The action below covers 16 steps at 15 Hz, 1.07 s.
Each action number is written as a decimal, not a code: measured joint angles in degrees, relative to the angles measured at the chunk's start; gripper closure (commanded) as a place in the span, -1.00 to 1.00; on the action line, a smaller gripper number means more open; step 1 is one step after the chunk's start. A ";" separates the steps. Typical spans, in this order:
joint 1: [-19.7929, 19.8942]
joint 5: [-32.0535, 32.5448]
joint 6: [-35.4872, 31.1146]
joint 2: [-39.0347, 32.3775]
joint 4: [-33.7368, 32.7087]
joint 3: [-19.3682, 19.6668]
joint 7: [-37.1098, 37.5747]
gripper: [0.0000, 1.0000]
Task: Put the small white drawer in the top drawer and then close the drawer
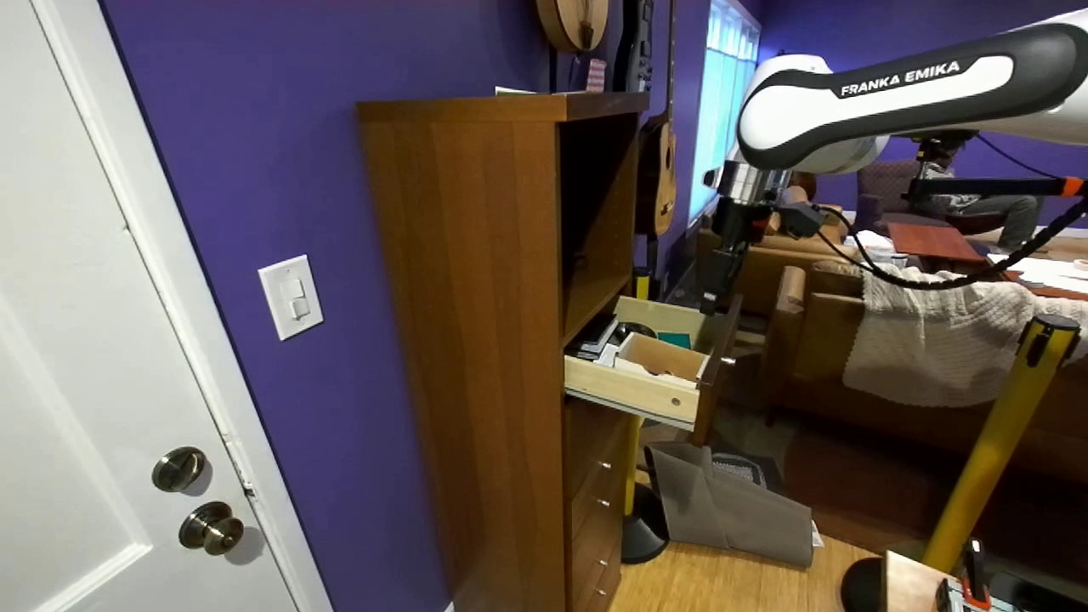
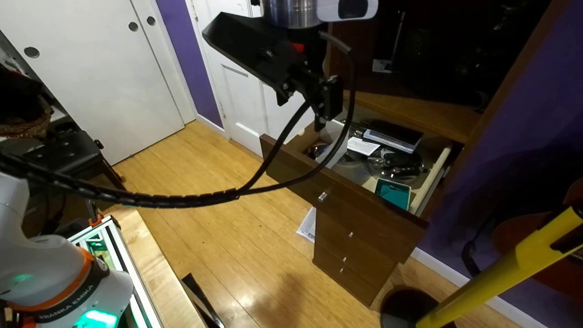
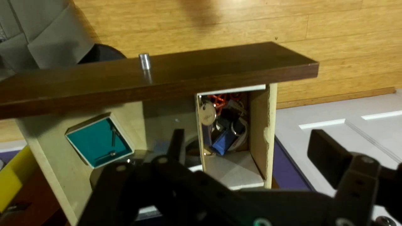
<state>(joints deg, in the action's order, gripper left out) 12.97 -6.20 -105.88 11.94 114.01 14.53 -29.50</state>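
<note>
Wrist view: the top drawer (image 3: pixel 204 67) is standing open, the gripper (image 3: pixel 249 138) hanging above it, jaws spread, holding nothing. Beneath them the small white drawer (image 3: pixel 259 133) is sitting inside, in a front corner, long axis running front to back; closing is probably requiring a reach past the front.

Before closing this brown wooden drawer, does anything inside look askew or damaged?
Yes: the open rectangular white and tan drawer has a ragged, torn-looking right edge in the wrist view; the square teal-lined box sits crooked to the drawer front.
</note>
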 measured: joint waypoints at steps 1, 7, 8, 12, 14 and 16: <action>0.01 1.29 1.80 0.50 0.10 0.18 0.27 -0.50; 0.02 8.49 5.84 1.22 2.91 0.48 2.88 0.30; 0.03 9.22 5.85 1.12 3.90 0.52 3.86 0.48; 0.08 9.94 3.97 0.14 7.17 0.79 7.77 1.00; 0.07 9.84 0.62 -0.39 8.41 0.81 9.00 1.00; -0.01 9.38 -3.16 -0.71 9.39 0.80 9.81 1.00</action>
<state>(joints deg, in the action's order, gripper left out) 12.96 3.18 -109.05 11.23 123.40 15.33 -19.69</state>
